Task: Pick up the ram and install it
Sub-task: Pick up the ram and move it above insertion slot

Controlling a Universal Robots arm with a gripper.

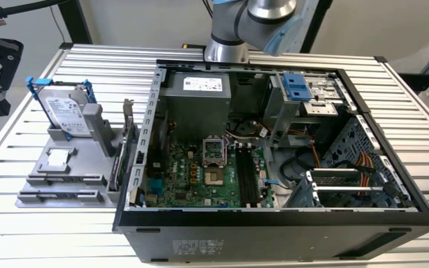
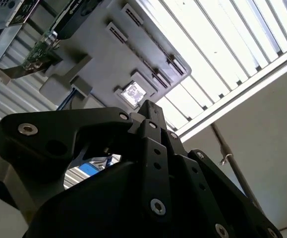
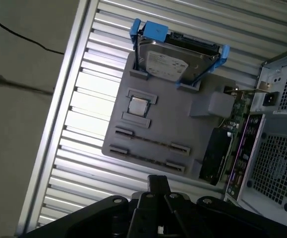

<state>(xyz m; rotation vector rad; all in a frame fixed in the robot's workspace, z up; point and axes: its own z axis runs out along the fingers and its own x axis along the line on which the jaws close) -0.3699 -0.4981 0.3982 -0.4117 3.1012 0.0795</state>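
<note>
Ram (image 3: 150,141) stands edge-up in gray fixture (image 3: 183,124), lengthwise parallel to hard drive (image 3: 175,62).

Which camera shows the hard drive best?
The first wrist view: the hard drive faces the camera, label and blue frame plain. The exterior view shows it obliquely, standing on the grey tray.

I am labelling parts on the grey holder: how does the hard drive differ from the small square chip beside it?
The hard drive is far larger than the chip. The hard drive stands on edge, leaning, in a blue frame; the chip lies flat in a recess. Both are silvery and sit on the grey holder.
</note>
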